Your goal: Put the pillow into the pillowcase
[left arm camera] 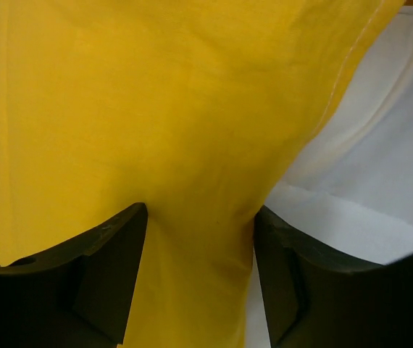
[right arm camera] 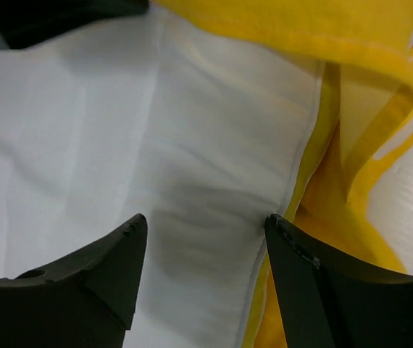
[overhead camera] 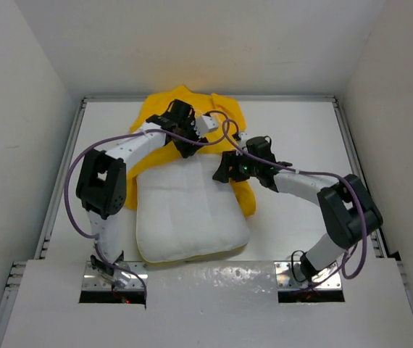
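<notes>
The white quilted pillow (overhead camera: 192, 210) lies in the middle of the table, its far end under the yellow pillowcase (overhead camera: 164, 110). A strip of the pillowcase runs down the pillow's right side (overhead camera: 247, 197). My left gripper (overhead camera: 185, 147) is at the pillow's far edge, and in the left wrist view it (left arm camera: 201, 246) is closing on a bunched fold of the pillowcase (left arm camera: 156, 130). My right gripper (overhead camera: 226, 171) is at the pillow's far right corner. In the right wrist view it (right arm camera: 205, 254) is part open around the wrinkled pillow edge (right arm camera: 192, 181), with the pillowcase (right arm camera: 322, 210) beside it.
White walls enclose the table on the left, back and right. A metal rail (overhead camera: 60, 174) runs along the left edge and another (overhead camera: 355, 159) along the right. The arm bases (overhead camera: 112, 275) (overhead camera: 311, 274) sit at the near edge. Purple cables (overhead camera: 221, 130) loop over the pillowcase.
</notes>
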